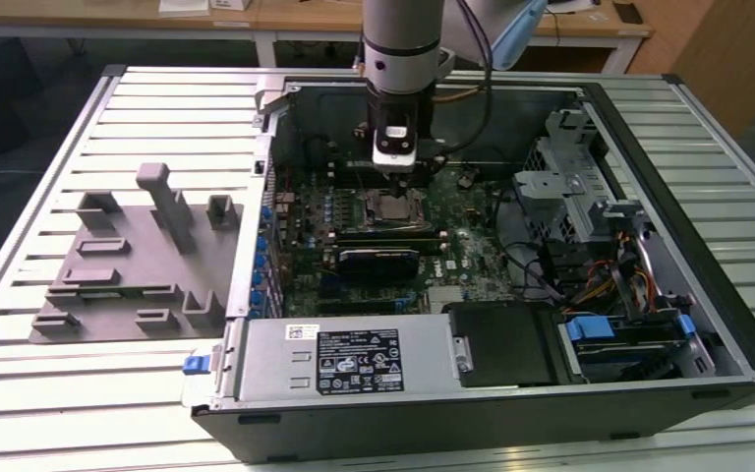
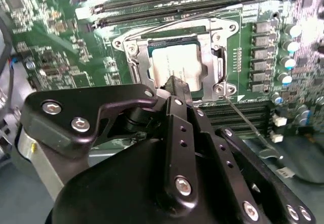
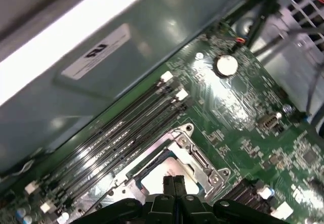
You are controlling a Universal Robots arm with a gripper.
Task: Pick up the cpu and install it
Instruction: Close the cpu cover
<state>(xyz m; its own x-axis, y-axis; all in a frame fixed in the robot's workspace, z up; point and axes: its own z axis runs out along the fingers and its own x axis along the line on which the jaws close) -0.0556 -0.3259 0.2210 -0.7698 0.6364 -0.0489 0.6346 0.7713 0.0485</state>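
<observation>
A: State of tool (image 2: pixel 174 84)?
B: Clenched, empty, tips at the cpu (image 2: pixel 178 62), which lies in the socket (image 2: pixel 133 58) (contact unclear).
A: Advice?
B: I'd check it sits flat, then press straight down, lightly. A sideways shove likely bends pins.

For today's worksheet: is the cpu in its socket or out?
In: the cpu lies flat inside the metal socket frame, silver top up.

An open computer case (image 1: pixel 483 425) (green motherboard (image 3: pixel 243 102) inside) lies beside grey fixture blocks (image 1: pixel 129 265).
</observation>
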